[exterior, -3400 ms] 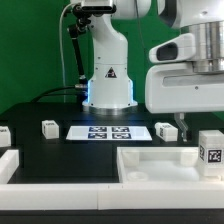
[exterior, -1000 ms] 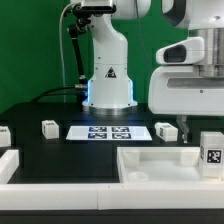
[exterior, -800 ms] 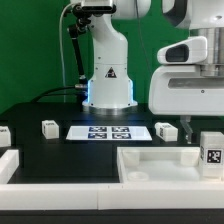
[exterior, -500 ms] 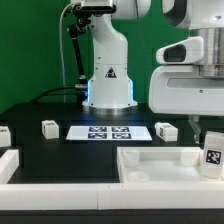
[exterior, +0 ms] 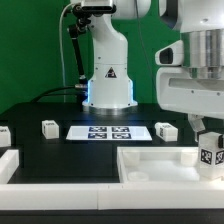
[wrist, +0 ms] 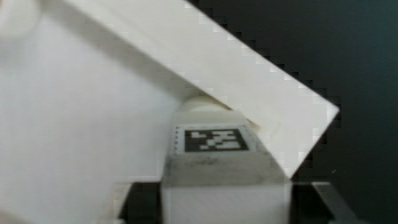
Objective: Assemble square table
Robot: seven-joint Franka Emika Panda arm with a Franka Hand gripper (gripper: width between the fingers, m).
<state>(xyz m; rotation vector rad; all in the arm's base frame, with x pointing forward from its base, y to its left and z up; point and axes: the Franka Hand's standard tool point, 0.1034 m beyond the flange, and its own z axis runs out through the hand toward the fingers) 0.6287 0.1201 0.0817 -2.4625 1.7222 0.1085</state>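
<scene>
- Presently, jaws: clenched on one leg point(exterior: 208, 153), upright, lower right of exterior view.
- Square top point(exterior: 150, 154): flat on tabletop point(exterior: 60, 150), just beside that leg, toward the exterior view's left.

Hangs wrist point(exterior: 195, 75) straight down at the exterior view's right, base point(exterior: 108, 80) upright at rear; pinches leg point(wrist: 217, 150) btwn fingers point(wrist: 143, 205) of tool point(wrist: 222, 197).

Marker board point(exterior: 111, 131) flat on blk table point(exterior: 60, 150), green bg point(exterior: 30, 50).
</scene>
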